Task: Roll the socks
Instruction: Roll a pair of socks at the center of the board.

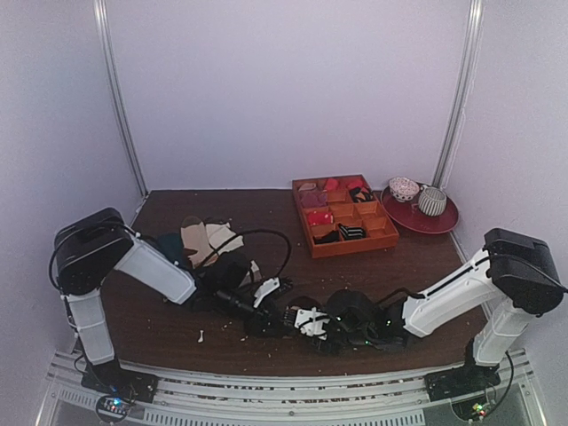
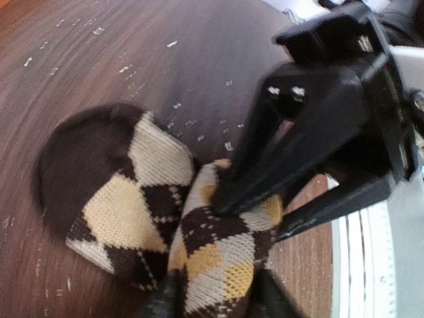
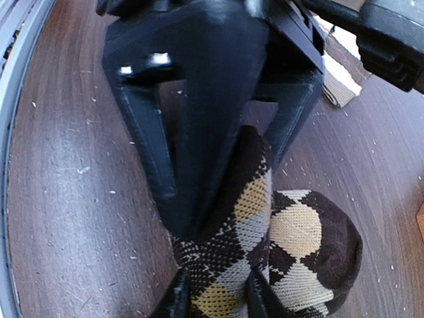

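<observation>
The socks (image 2: 146,205) lay as 1 argyle bundle on the table (image 1: 160,330) near its front edge, between the 2 grippers. The right gripper (image 3: 218,301) clamped the bundle, 1 finger on each side. The left gripper (image 2: 215,301) straddled the same bundle; whether its jaws pressed or stood loose could not be told. Further back stood 1 orange tray (image 1: 351,249) and 1 red plate (image 1: 435,227) bearing 2 cups (image 1: 432,201).

my left tool (image 1: 264,321) and right tool (image 1: 306,321) meet nose to nose over the socks (image 2: 132,199), blocking each other; open bench (image 1: 169,346) lies leftward, the tray (image 1: 355,248) well behind.
</observation>
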Motion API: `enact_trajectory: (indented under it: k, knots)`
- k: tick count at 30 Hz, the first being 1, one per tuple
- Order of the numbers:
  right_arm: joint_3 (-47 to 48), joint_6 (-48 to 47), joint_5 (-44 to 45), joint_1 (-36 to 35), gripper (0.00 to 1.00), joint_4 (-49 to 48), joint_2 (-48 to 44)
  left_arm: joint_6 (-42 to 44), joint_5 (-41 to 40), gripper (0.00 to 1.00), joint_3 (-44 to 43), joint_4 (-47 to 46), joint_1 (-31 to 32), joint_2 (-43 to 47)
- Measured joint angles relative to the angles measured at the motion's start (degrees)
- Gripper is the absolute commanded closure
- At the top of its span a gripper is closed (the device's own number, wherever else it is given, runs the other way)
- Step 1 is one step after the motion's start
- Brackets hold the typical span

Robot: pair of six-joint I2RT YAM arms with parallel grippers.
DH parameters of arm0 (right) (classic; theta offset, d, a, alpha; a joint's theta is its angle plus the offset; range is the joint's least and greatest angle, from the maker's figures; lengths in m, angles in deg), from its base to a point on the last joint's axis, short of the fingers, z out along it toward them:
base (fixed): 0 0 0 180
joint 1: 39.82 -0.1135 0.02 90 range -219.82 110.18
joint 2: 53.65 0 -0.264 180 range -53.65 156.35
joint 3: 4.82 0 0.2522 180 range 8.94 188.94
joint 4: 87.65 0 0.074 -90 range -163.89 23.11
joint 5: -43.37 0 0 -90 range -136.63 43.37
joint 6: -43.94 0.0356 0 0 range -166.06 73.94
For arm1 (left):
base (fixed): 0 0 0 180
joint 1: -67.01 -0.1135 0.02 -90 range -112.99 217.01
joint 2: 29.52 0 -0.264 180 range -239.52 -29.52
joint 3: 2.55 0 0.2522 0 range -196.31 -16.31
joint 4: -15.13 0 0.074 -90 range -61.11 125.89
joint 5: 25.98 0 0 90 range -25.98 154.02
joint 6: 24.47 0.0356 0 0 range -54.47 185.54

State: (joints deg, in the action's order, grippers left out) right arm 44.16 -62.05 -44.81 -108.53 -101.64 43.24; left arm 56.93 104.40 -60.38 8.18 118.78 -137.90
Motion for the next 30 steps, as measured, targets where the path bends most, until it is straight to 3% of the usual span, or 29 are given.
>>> enact_trajectory:
  k: [3, 7, 13, 21, 30]
  knots:
    - [0.1, 3.2, -2.1, 0.8, 0.8, -1.1, 0.3, 0.2, -3.5, 0.4, 1.5, 2.2, 0.2, 3.0]
    - [0.0, 8.0, -8.9, 3.7, 0.8, -1.7, 0.4, 1.3, -9.0, 0.22, 7.3, 2.0, 0.6, 11.6]
    - [2.1, 16.2, -26.2, 11.1, 0.79, -0.4, 2.8, 5.7, -13.4, 0.24, 20.9, -15.4, 1.3, 26.3]
    - [5.5, 22.5, -40.1, 15.5, 0.79, 1.3, 6.8, 8.6, -12.0, 0.27, 22.0, -28.5, 2.0, 17.0]
    - [6.2, 24.0, -44.3, 16.5, 0.79, 1.5, 8.2, 8.5, -8.2, 0.29, 20.4, -35.6, 2.1, 6.3]
